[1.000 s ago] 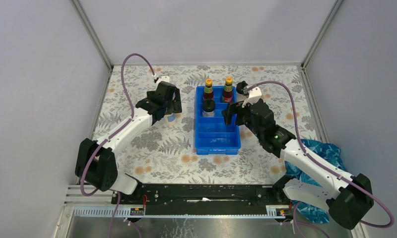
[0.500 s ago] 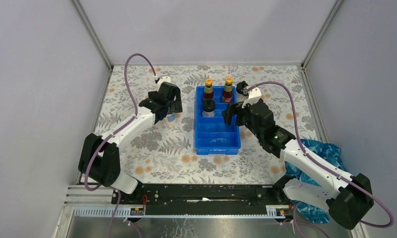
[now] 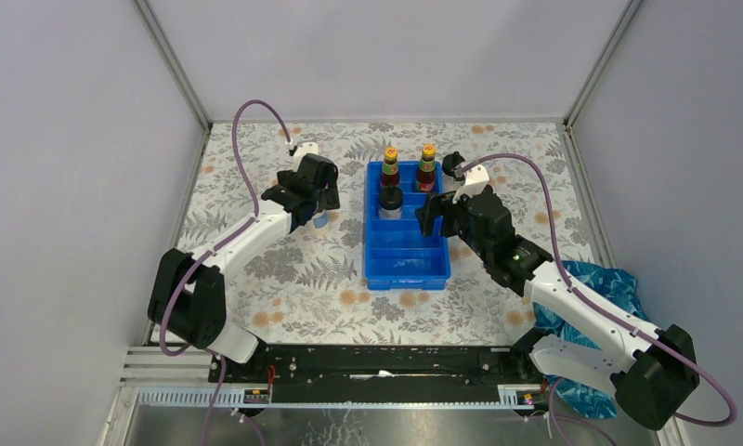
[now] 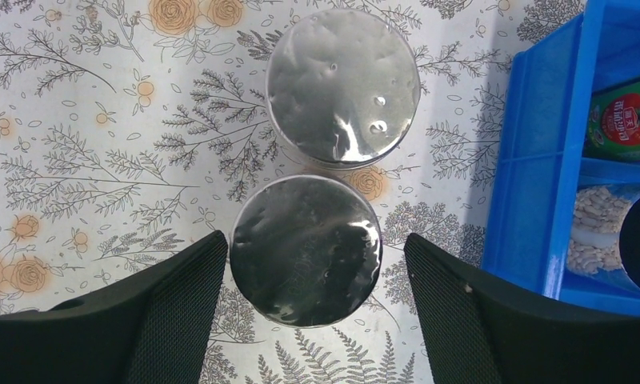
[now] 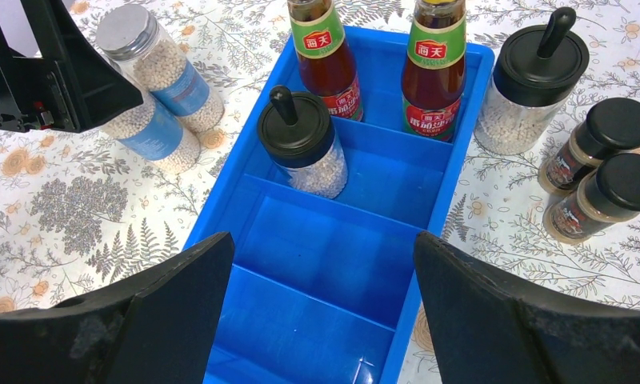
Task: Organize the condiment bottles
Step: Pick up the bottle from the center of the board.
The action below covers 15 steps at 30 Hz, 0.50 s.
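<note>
The left gripper (image 4: 314, 240) is recorded with jaws spread wide; nothing is clamped. It is positioned directly above the 2 silver-lidded, blue-labelled jars, which are stood on the flowered table cover (image 3: 284, 279) just left of the blue tray (image 5: 397, 172). The near silver-lidded jar (image 4: 306, 250) is framed between the 2 fingers (image 4: 165, 312); whether either finger is touching its side cannot be told from above. The far silver-lidded jar (image 4: 343, 86) is stood just beyond it, past the fingertips, the 2 lids almost meeting.

The right gripper (image 5: 321, 240) is recorded with jaws parted wide; nothing is grasped. It is poised over the tray, toward the tray's right side in the top view.

Tray: 4 crosswise compartments are counted. The left red bottle (image 5: 325, 48) and the right red bottle (image 5: 433, 64), both upright with green neck labels, are stood side by side in the farthest compartment. The clear bottle in the tray (image 5: 305, 144), with black domed cap and pale granules, is stood upright at the left end of the 2nd compartment.

Right of the tray: the clear bottle on the table (image 5: 533, 80) is stood just beside the tray's far right corner. 2 short black-capped jars are placed further right, close together: the far dark jar (image 5: 593, 144) and the near dark jar (image 5: 605, 196).
</note>
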Motion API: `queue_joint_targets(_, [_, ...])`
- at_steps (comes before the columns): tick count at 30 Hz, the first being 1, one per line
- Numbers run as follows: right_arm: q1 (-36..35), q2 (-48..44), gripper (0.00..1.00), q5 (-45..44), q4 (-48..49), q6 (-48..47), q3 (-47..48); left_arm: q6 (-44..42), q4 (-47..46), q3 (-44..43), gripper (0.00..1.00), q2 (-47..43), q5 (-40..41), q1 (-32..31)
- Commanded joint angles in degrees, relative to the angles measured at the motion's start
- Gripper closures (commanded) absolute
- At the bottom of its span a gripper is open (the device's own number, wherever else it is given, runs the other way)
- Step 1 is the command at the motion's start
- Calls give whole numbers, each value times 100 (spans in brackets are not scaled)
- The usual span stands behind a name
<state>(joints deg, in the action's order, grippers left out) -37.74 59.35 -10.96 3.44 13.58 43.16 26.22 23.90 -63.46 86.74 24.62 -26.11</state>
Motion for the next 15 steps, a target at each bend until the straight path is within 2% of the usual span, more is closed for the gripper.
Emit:
queue_joint_targets(1, [29,-36,10,7,176,10,-5,68,-391,133,16,92,204,-26])
queue_joint_targets(5, [29,-64,10,-28,170,16,-26,84,-468,178,28,98,203,-26])
queue_joint_targets(9, [29,-78,10,-65,157,19,-21,107,-471,195,30,80,222,-25])
queue_joint_targets(13, [28,-73,10,-71,159,37,-27,115,-470,224,48,48,249,-26])
queue_joint_targets(15, [27,-71,10,-57,157,41,-26,149,-472,251,52,19,273,-22])
